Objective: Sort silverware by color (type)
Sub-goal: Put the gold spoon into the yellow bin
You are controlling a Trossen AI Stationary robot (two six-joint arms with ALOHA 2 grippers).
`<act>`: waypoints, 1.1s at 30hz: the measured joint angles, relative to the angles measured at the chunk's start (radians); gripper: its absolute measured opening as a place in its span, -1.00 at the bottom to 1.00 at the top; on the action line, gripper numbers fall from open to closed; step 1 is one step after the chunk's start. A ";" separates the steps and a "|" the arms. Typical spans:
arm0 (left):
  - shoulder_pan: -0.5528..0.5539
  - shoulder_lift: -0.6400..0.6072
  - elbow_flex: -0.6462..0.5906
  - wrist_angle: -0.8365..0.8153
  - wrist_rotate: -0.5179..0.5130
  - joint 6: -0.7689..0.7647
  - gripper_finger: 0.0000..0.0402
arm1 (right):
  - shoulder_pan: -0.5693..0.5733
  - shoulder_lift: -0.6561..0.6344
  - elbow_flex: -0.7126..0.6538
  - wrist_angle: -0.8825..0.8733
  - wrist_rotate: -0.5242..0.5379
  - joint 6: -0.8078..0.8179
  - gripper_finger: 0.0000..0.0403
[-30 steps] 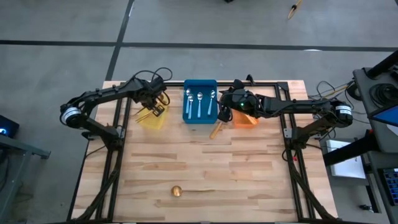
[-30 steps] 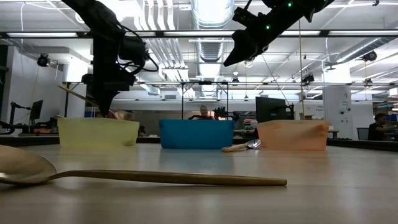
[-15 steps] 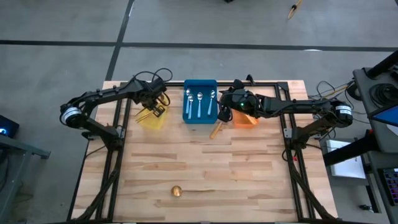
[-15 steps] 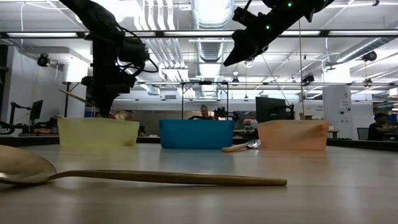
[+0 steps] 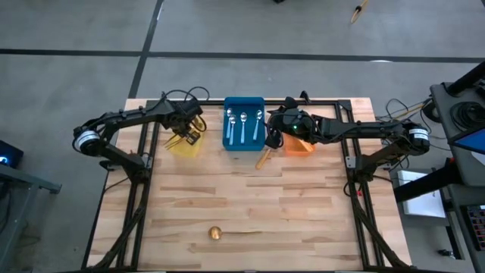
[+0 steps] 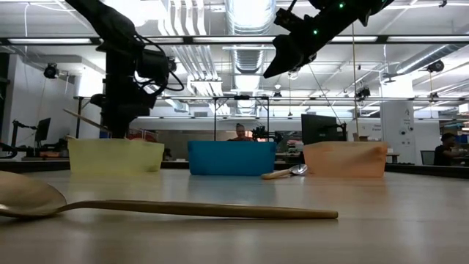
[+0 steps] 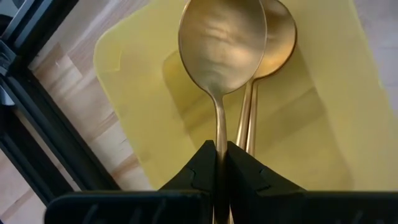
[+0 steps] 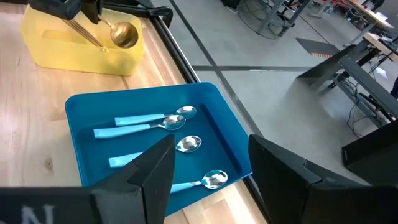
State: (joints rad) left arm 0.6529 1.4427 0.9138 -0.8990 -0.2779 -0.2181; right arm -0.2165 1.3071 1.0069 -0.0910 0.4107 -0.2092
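My left gripper (image 5: 187,135) is shut on a gold spoon (image 7: 222,46) over the yellow bin (image 5: 184,144); the spoon's bowl (image 8: 124,34) is down inside the bin. A second gold spoon (image 7: 273,43) lies in that bin. My right gripper (image 8: 211,180) hangs open above the gap between the blue bin (image 5: 243,125) and the orange bin (image 5: 299,145), holding nothing. Another gold spoon (image 5: 227,232) lies flat near the table's front edge. An orange-handled spoon (image 5: 263,158) lies on the table between the blue and orange bins. My left gripper pinches the gold spoon's thin handle (image 7: 219,155) between its two fingers, a little way back from the bowl. The fingers point steeply down from above, across the handle. The spoon slants bowl down into the yellow bin, its handle end (image 6: 80,117) sticking up past the gripper.
Several blue-handled spoons (image 8: 149,124) lie in the blue bin. The three bins stand in a row at the table's far edge, inside the black frame (image 5: 333,102). Bare wood (image 5: 250,193) spreads across the middle and near part of the table.
My left gripper has sunk slightly toward the yellow bin with the gold spoon still pinched, so the spoon's bowl sits lower in the bin.
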 joint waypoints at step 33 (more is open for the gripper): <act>-0.030 0.000 -0.019 0.020 0.053 -0.094 -0.96 | 0.000 0.000 0.000 0.000 0.000 -0.003 -0.04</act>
State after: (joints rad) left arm 0.6224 1.4425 0.8948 -0.8787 -0.2249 -0.3125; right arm -0.2165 1.3071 1.0069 -0.0914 0.4107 -0.2123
